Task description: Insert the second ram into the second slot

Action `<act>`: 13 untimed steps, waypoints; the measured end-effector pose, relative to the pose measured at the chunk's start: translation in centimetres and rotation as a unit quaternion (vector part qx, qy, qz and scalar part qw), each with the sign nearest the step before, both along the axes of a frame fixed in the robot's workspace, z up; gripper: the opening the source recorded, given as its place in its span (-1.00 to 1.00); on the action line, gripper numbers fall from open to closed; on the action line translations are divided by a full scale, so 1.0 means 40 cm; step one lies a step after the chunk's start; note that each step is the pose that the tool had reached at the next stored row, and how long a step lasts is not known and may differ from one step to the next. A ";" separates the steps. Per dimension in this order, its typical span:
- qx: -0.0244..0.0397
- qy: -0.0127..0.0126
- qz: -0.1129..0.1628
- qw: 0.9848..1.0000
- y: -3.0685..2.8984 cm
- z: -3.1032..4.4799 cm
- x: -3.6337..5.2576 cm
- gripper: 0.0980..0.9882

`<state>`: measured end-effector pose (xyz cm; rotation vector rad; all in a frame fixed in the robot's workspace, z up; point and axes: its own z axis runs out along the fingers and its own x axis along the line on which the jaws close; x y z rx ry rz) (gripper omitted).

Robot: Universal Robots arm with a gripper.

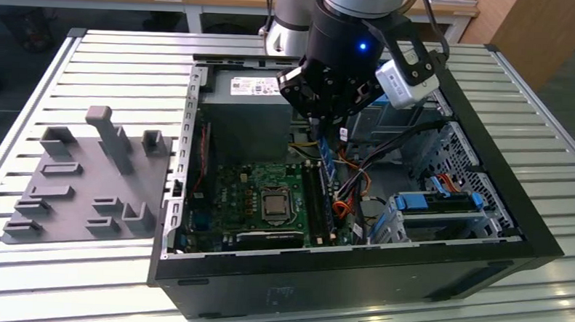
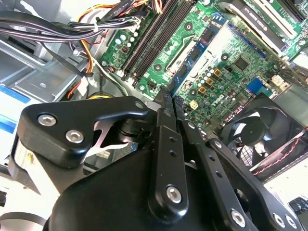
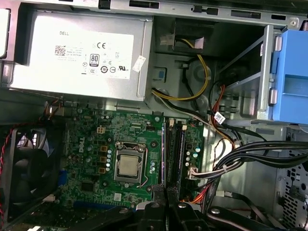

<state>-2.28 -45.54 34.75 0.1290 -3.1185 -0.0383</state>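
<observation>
My gripper [image 1: 318,122] hangs over the open computer case, above the far end of the ram slots [image 1: 317,199]. In both wrist views its black fingers [image 2: 166,110] [image 3: 155,209] stand pressed together, with a ram stick held between them. The tips [image 3: 166,188] hover just off one end of the slot row [image 3: 174,151]. The thin blue ram stick [image 3: 163,149] [image 2: 195,53] hangs above the slots. I cannot tell whether this is the second ram. The slots below it [image 2: 154,38] look dark.
The power supply [image 3: 77,53] fills the case's far end. A black fan [image 2: 250,130] sits beside the motherboard. Bundled cables [image 1: 365,157] and light-blue drive-bay clips [image 1: 441,204] crowd the exterior view's right of the slots. A grey fixture plate [image 1: 83,181] lies outside the case.
</observation>
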 end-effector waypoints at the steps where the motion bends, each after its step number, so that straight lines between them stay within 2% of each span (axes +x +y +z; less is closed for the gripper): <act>1: 0.000 0.000 0.000 1.000 0.000 0.000 0.000 -0.92; 13: 0.000 0.000 0.000 1.000 0.000 -0.006 0.000 -0.92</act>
